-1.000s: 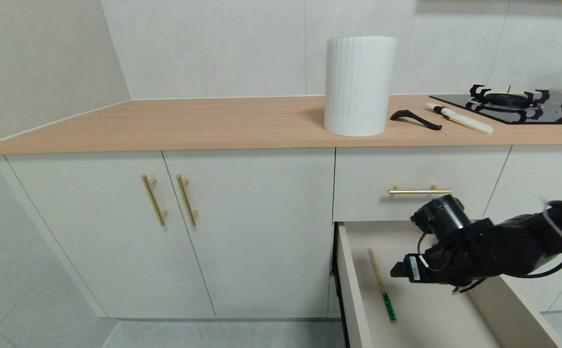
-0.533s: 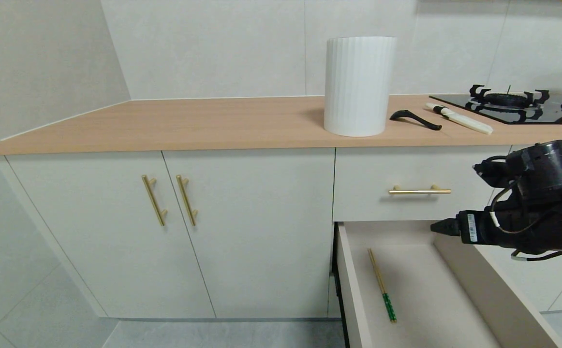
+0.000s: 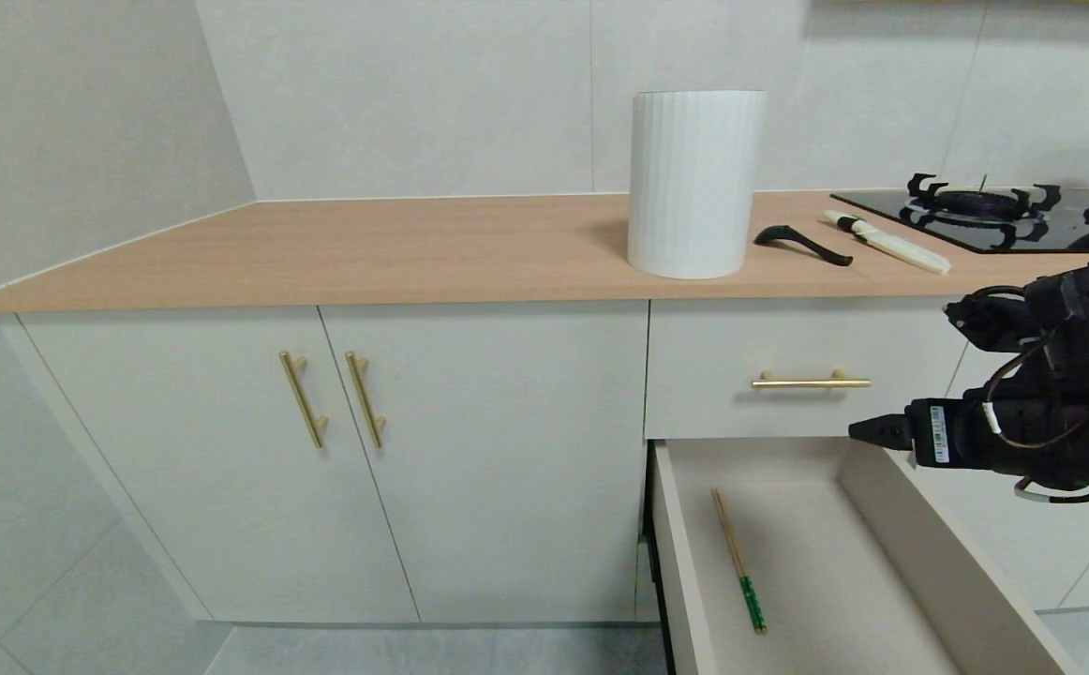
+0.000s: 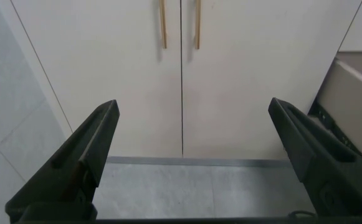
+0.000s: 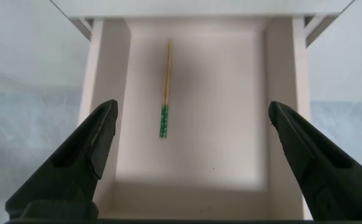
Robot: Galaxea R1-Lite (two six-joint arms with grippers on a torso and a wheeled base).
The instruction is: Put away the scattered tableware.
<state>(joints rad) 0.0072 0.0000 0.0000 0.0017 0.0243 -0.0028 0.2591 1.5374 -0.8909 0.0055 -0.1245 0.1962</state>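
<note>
As the right tool rises from the drawer, wide open and empty, the chopsticks lie stowed. Black spoon and knife come next.

Pale tiled walls rise behind a wooden countertop above cream cabinet doors with brass handles. Grey floor tiles lie below, with a black gas hob at right.

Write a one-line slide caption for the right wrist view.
Open right gripper hovers above the pulled-out drawer, where green-tipped chopsticks lie on its floor.
</note>
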